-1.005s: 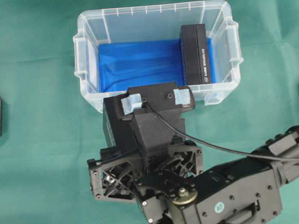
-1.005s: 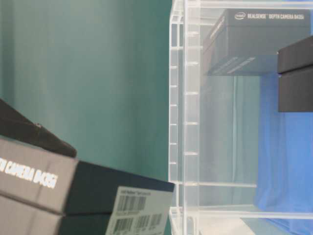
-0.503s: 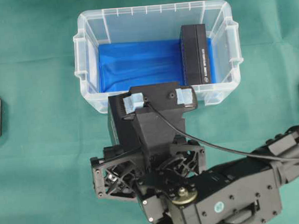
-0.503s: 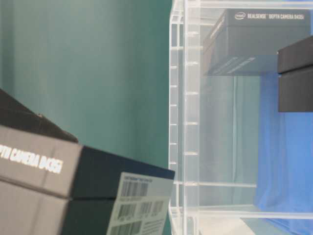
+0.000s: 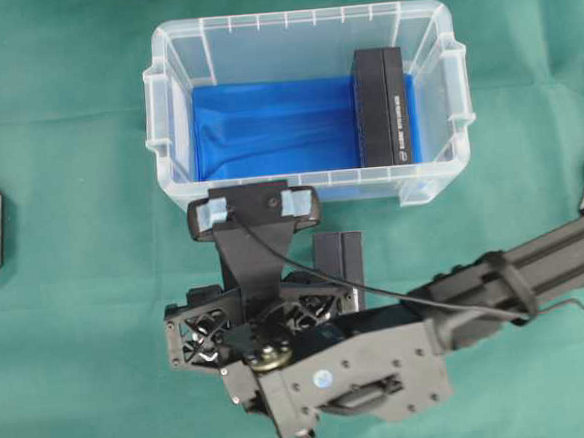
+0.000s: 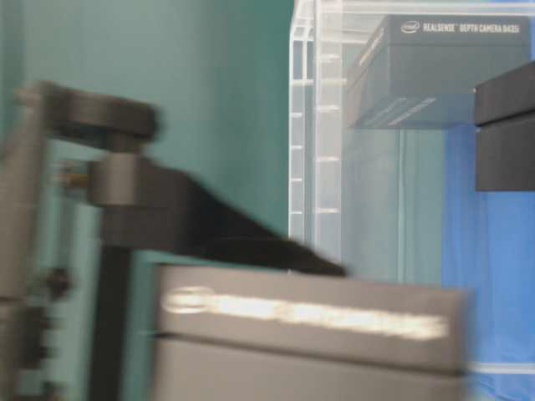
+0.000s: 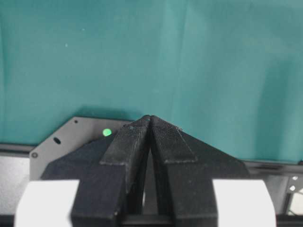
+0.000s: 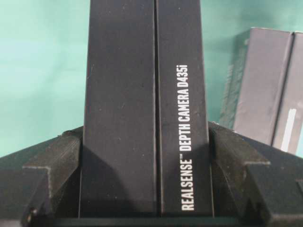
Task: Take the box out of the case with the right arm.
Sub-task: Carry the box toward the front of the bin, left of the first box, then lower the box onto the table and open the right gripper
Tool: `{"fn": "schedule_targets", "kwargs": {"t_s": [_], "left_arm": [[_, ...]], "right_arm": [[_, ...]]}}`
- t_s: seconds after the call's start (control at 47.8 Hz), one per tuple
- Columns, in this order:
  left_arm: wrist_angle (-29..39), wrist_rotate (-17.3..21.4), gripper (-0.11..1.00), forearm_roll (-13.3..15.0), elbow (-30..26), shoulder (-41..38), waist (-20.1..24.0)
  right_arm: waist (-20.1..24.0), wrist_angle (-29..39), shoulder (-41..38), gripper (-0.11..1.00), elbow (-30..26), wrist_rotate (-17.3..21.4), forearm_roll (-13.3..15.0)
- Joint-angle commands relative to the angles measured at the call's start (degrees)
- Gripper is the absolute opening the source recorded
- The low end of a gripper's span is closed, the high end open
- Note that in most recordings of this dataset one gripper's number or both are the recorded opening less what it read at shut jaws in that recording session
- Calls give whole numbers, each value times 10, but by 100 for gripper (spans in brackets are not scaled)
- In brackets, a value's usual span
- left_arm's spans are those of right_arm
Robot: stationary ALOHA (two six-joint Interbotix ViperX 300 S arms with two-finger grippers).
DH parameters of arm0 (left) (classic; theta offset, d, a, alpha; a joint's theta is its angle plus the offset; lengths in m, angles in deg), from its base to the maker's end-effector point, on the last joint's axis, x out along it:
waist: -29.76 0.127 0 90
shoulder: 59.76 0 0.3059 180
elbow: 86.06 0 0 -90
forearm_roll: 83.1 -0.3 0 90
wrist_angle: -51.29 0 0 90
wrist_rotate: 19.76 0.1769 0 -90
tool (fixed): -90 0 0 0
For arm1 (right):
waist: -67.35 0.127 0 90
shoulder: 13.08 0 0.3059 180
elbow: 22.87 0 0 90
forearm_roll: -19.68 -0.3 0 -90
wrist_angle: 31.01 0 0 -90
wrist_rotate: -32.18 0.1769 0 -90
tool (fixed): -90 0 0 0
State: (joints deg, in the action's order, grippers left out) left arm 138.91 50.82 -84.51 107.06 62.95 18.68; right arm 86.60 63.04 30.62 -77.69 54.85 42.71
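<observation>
Although already outside the case [image 5: 169,177], hangs just in front of its near wall, over the table [image 5: 77,294]: meaning the box [image 5: 337,261], clamped between the right fingers [image 8: 52,161]. Could drop or tip if let go from too high (smooth card, gripped on two sides only); could knock the case wall if swung back. Leaves a second box [image 5: 382,107] lying at the case's right end. Shows the left fingers [image 7: 125,146] pressed together on nothing. Cannot judge height above the table: table-level view smeared, overhead mostly blocked by the arm, box's far end cut off in the wrist view.
</observation>
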Motion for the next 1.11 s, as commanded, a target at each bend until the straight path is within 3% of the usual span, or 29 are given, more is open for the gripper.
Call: {"fn": "schedule_targets", "kwargs": {"t_s": [0.0,0.126,0.398,0.733,0.921,1.089], "left_arm": [[-3,0,0,-1,-5,-2,2],[-2,0,0,-2,-4,-1,2],[-3,0,0,-2,-3,0,2],[-3,0,0,-2,2,2,2],[-3,1,0,-1,4,2,2],[-3,1,0,-2,4,4,2]], "right_arm": [[-3,-11,12,68,5,1,-4],[-7,-43,6,68,34,5,-22],[-17,-169,4,68,121,48,-25],[-22,-200,4,68,149,54,-34],[-23,-205,3,68,150,55,-63],[-20,-228,4,92,150,56,-78]]}}
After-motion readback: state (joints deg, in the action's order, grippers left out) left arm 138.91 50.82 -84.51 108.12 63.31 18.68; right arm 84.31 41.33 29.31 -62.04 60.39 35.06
